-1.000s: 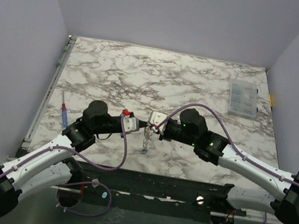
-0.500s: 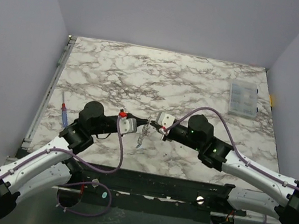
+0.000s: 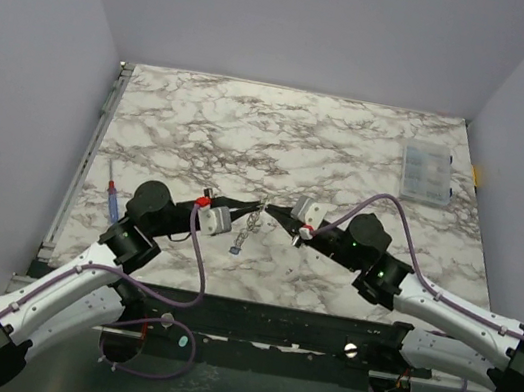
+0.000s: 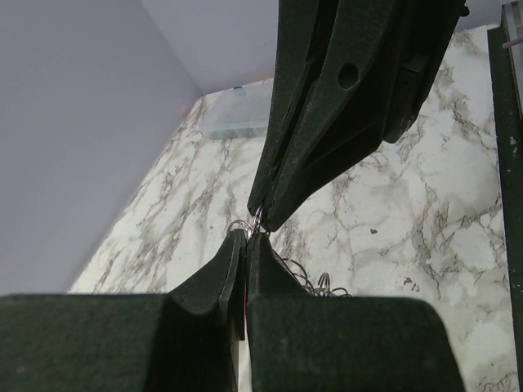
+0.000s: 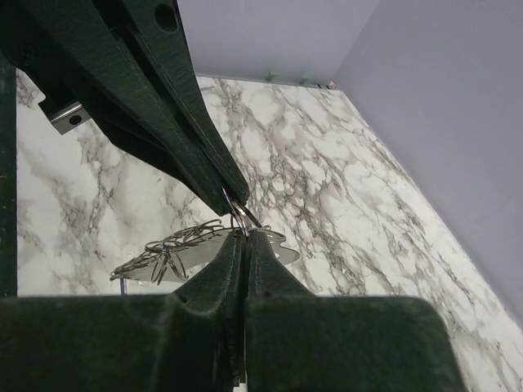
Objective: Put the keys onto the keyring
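Right wrist: thin, silvery-grey wire keyring (image 5: 242,215)

keyring (image 4: 257,220): mostly hidden inside the clamped pincer tips, sliver shows
keys (image 3: 233,248): too small in top view, colours unclear
left pincer (image 4: 247,238): near fingers blurred, cut by bottom edge
clear box (image 4: 233,122): blurred, contents unreadable

The left arm (image 3: 73,290) and right arm (image 3: 454,316) share white shells, black joints, looping purple cables (image 3: 383,198) and tapered matte-black fingers (image 4: 204,286)
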### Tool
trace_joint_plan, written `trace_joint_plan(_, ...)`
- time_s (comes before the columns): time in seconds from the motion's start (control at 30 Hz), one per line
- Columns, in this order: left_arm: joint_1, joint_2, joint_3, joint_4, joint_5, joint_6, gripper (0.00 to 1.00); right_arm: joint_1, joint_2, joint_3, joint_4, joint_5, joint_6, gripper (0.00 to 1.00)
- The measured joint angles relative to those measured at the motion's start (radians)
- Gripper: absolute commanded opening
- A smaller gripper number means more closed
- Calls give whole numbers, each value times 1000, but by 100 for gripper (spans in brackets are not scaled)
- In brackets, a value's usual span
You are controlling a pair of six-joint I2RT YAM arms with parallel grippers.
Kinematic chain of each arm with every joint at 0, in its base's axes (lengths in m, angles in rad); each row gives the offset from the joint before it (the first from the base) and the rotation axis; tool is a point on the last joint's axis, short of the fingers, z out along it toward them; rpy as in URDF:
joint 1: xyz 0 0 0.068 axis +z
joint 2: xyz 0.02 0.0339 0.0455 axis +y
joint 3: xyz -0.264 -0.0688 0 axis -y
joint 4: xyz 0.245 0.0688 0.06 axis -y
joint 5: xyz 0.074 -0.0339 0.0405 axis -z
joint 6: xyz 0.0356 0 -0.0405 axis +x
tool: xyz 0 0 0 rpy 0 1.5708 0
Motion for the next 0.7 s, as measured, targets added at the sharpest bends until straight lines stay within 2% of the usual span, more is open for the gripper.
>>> trace_joint_plan(0.33,0,-6,-11,64,-3,-39,2,-2,-5,-37,113,4,55,1)
trace_joint_plan(0.63,0,-12,-22,83,-5,-40,0,-8,-11,-40,113,-34,40,1)
trace_joint_plan(0.7,0,-12,-25,79,-5,-42,0,-13,-10,-32,87,-54,23,8)
